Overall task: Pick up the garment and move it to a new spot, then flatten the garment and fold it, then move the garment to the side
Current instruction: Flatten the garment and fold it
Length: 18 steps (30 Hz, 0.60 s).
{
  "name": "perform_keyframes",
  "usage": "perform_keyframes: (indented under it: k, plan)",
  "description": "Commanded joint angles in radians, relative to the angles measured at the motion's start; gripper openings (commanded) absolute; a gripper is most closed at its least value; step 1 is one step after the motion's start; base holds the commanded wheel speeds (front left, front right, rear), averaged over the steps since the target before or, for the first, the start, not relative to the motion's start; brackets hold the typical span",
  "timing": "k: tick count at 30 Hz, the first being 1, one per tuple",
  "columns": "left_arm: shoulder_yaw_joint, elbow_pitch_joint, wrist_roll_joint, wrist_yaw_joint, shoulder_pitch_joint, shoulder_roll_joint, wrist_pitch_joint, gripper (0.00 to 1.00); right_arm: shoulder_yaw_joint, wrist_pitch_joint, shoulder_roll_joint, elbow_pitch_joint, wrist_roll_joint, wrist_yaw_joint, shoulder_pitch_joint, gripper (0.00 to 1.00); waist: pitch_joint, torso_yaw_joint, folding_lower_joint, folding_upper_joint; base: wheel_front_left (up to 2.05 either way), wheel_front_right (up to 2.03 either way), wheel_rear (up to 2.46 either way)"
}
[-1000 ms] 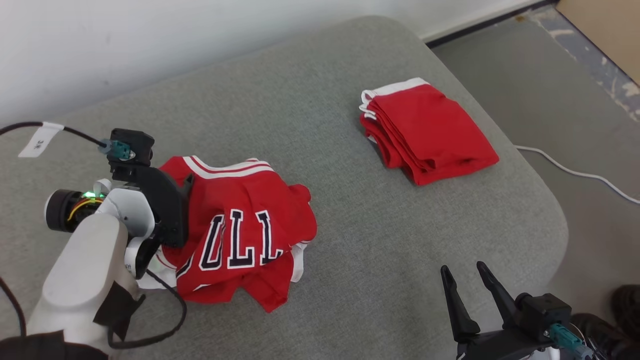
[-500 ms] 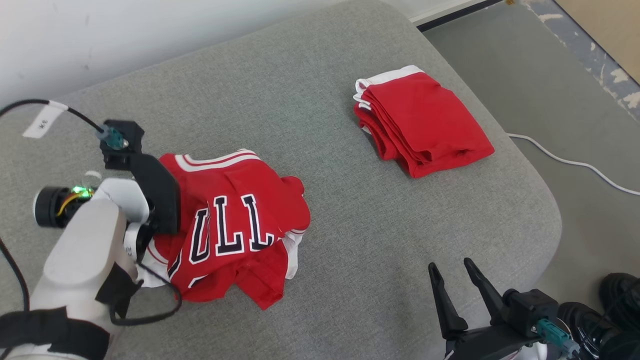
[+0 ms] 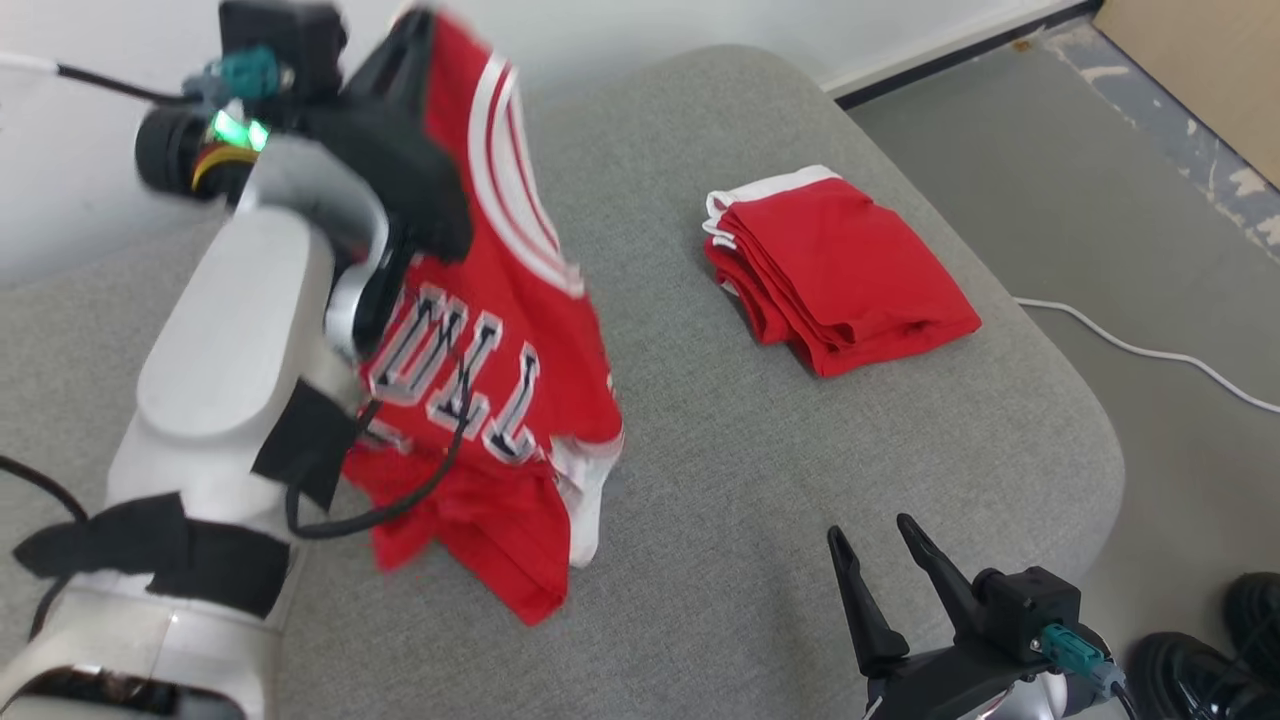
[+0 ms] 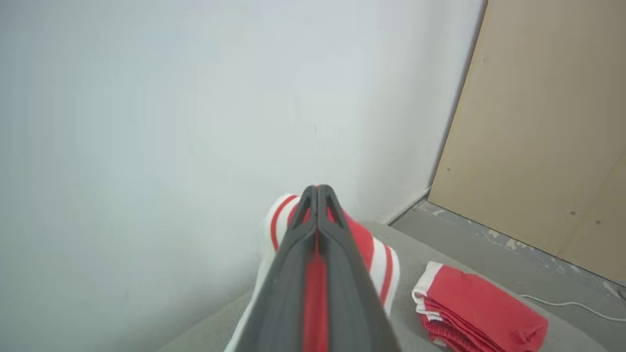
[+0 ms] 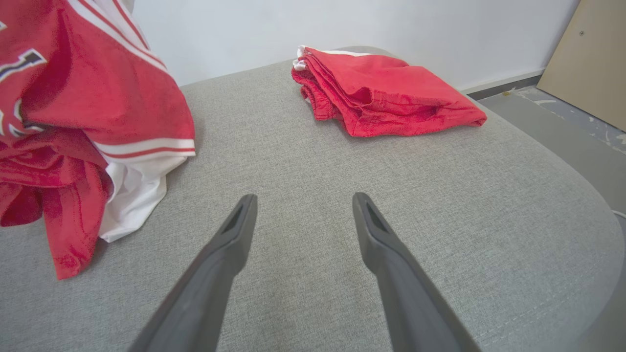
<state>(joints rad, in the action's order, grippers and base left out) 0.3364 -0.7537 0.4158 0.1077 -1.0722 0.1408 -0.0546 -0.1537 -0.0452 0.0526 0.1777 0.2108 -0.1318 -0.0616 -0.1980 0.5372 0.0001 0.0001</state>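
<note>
While left pincer [image 4: 317,191] clamps garment [image 3: 555,370], jaws together

left claw [image 4: 318,190] raised, clamped | right claw [image 3: 870,528] low, spread

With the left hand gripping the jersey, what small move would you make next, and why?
Probably raise the left hand a little higher before moving sideways: it is shut on the jersey at its striped edge, but the lower folds seem to touch the cushion and would drag. The right hand is open.
</note>
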Motion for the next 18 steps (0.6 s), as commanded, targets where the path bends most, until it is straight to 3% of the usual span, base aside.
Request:
perform_keyframes:
  k: [1, 6, 10, 14, 18]
  plan:
    - [0.0, 0.04, 0.003, 0.005, -0.039, -0.015, 0.044, 0.0, -0.005, 0.004, 0.005, 0.005, 0.007, 0.002, -0.006, 1.0, 0.031, -0.007, -0.0001, -0.0001, 0.0, 0.0, 0.0]
    - [-0.01, 0.177, 0.053, 0.011, -0.102, -0.061, 0.148, 0.0, 0.006, 0.01, 0.02, 0.005, 0.006, 0.002, 0.003, 1.0, 0.07, -0.058, -0.0001, -0.0001, 0.0, 0.0, 0.0]
    - [-0.024, 0.283, 0.1, -0.014, -0.085, -0.08, 0.183, 0.0, 0.019, 0.021, 0.031, -0.009, 0.001, 0.002, 0.021, 1.0, 0.093, -0.126, -0.0001, -0.0001, 0.0, 0.0, 0.0]
    - [-0.045, 0.352, 0.135, -0.052, 0.008, -0.082, 0.19, 0.0, 0.027, 0.029, 0.036, -0.02, -0.003, 0.002, 0.029, 1.0, 0.099, -0.193, -0.0001, -0.0001, 0.0, 0.0, 0.0]
    - [-0.085, 0.432, 0.173, -0.115, 0.233, -0.044, 0.187, 0.0, 0.03, 0.043, 0.037, -0.036, -0.008, 0.002, 0.047, 1.0, 0.108, -0.282, -0.0001, -0.0001, 0.0, 0.0, 0.0]
